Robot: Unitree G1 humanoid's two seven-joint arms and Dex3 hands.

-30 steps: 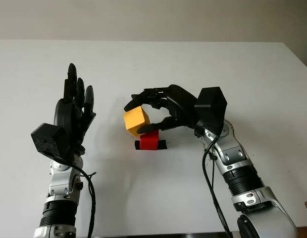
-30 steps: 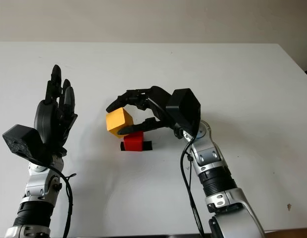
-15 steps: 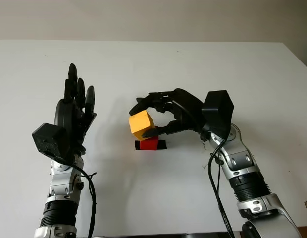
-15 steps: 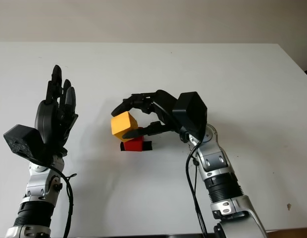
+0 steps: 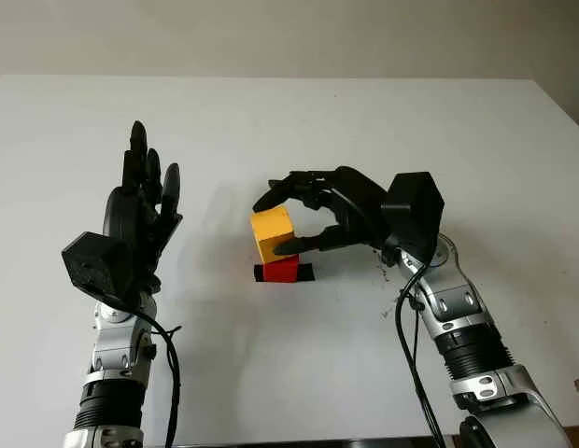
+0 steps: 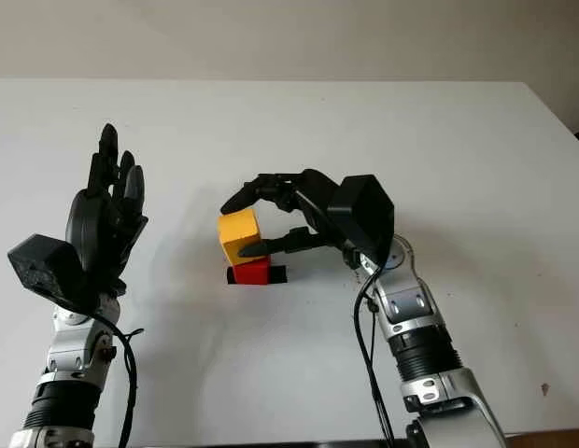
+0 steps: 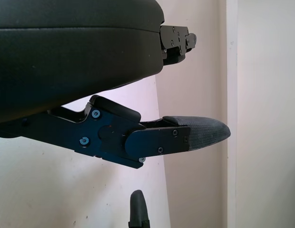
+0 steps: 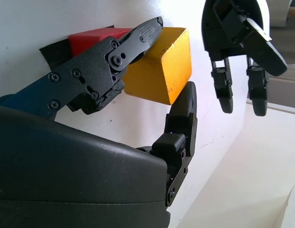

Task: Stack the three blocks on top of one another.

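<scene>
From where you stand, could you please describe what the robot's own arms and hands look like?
Both hands, the left hand and the right hand, are black, with jointed three-finger linkages fastened by small screws and textured fingertip pads. A boxy black wrist housing sits behind each palm. The forearms are silver metal with black ribbed collars, and thin black cables loop loosely alongside them.

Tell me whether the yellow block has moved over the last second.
Yes. Held in the right hand, the yellow cube block has shifted right and down, toward the red block on the black tape patch, and now sits over it.
</scene>
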